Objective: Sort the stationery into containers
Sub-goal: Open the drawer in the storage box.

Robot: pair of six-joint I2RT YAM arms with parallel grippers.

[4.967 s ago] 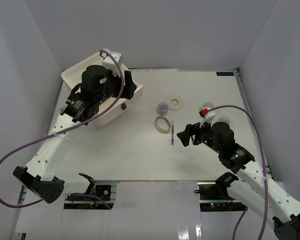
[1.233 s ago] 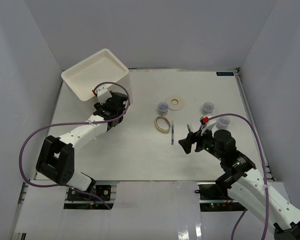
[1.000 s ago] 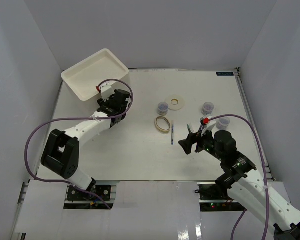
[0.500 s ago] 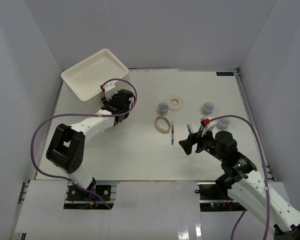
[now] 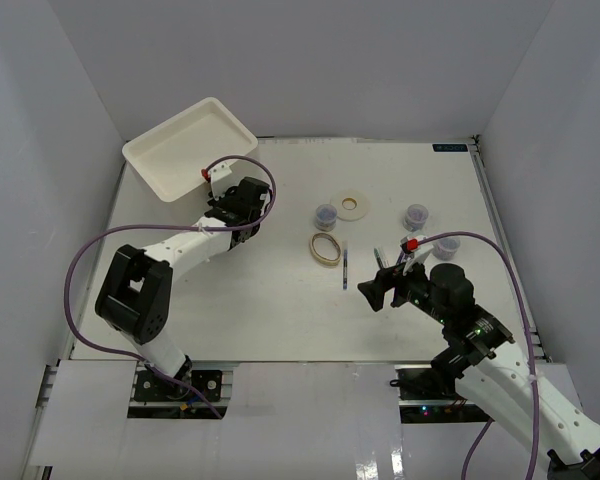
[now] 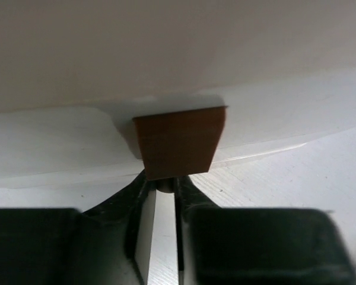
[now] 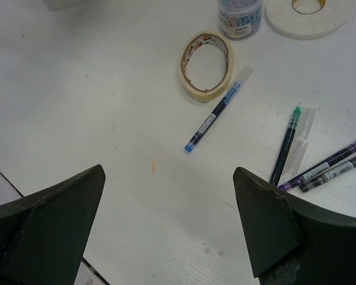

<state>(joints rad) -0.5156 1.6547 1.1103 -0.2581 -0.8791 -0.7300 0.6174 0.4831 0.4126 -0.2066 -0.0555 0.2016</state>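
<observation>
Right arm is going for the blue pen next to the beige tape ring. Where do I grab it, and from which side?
Come straight down on the blue pen and pinch across its dark barrel, nearer the blue-tipped end. It lies flat, so only its top is free. Its clear-capped end sits close beside the beige tape ring, which leaves a finger little room there.

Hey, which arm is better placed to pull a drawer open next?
Left. The left end effector pinches the brown handle of the drawer unit. The right end effector hangs open over the pens, apart from the unit.
</observation>
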